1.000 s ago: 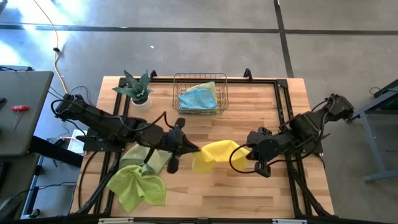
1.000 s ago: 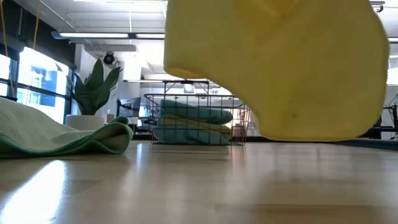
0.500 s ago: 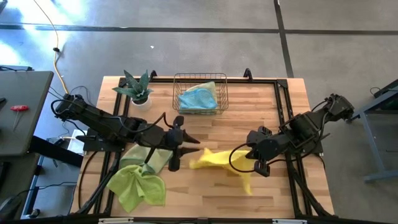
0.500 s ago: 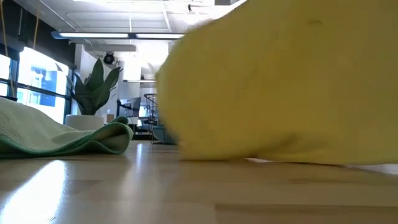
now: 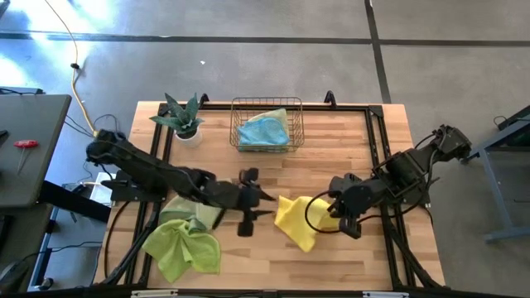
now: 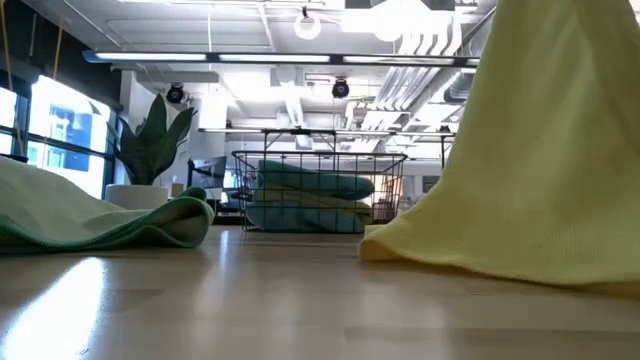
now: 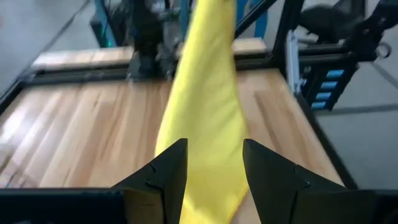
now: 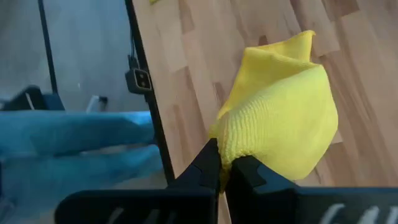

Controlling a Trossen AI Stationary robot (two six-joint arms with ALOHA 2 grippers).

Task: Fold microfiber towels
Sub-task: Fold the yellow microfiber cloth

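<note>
I have the yellow towel (image 5: pixel 296 219) pinched by one edge in my right gripper (image 8: pixel 225 167), whose fingers are closed tight on a bunched fold of it, while the rest hangs down and drags on the table (image 5: pixel 348 157) near the middle. My left gripper (image 5: pixel 269 202) sits just beside the cloth with its fingers parted and nothing between them; in the left wrist view the yellow strip runs straight out ahead through the gap. It's soft, light and floppy, so I judge it will sag and twist wherever it isn't supported, though the nap should grip well. I'd take a second corner along the same edge to spread it flat. The lime green towel (image 5: pixel 182 248) and the pale sage one (image 5: pixel 199 212) lie heaped at the table's left front, and a light blue towel (image 5: pixel 263 131) rests in the wire basket (image 5: pixel 235 124)
</note>
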